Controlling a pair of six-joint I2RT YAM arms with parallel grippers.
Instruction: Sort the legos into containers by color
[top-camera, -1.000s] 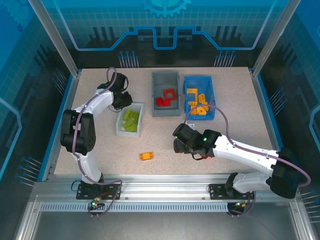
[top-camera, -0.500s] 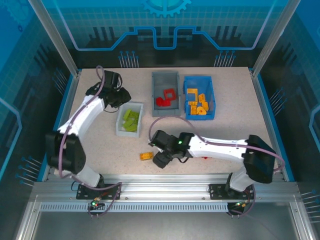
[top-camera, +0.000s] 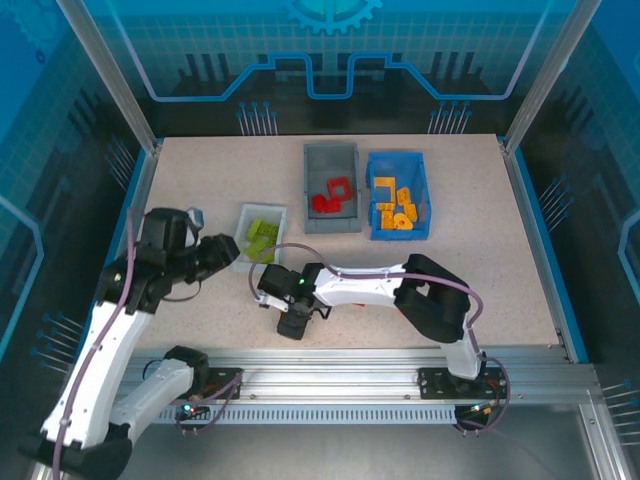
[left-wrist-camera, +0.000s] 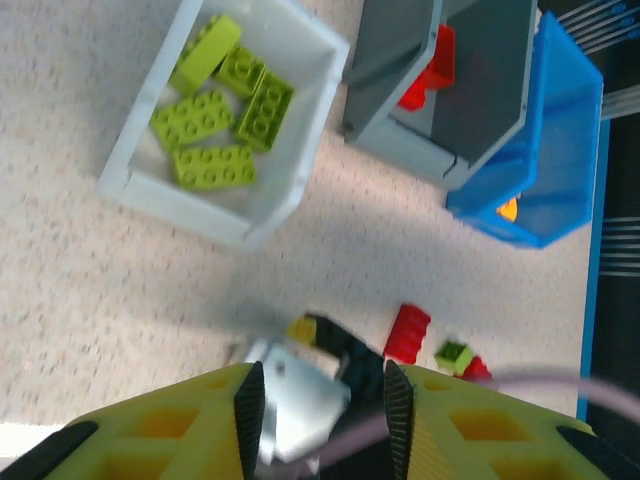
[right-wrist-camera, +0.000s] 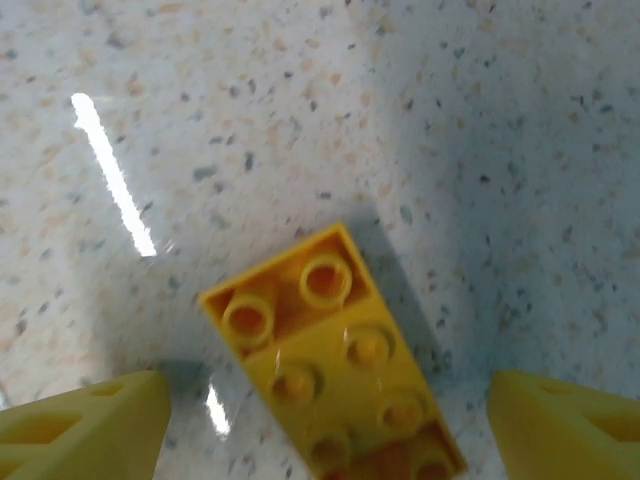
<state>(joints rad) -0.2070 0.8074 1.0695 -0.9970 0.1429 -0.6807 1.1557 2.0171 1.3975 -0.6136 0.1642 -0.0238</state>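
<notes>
The right arm lies stretched low and leftward across the table (top-camera: 480, 200), elbow folded near its base, wrist bent so the right claw (top-camera: 290, 322) points straight down. Its wrist camera looks between fingers (right-wrist-camera: 80, 425) spread wide apart and finds a yellow brick (right-wrist-camera: 320, 330) lying studs-up on the table between them, untouched; from overhead the claw hides that spot. The left arm rears up tall at the near left, and the left claw (top-camera: 215, 252) tilts forward, jaws apart and empty. Just beyond it sits the white bin (left-wrist-camera: 200, 215) holding green bricks (left-wrist-camera: 195, 125) (five, by its wrist camera), with the grey bin (left-wrist-camera: 400, 150) and blue bin (left-wrist-camera: 560, 150) farther off to its right.
</notes>
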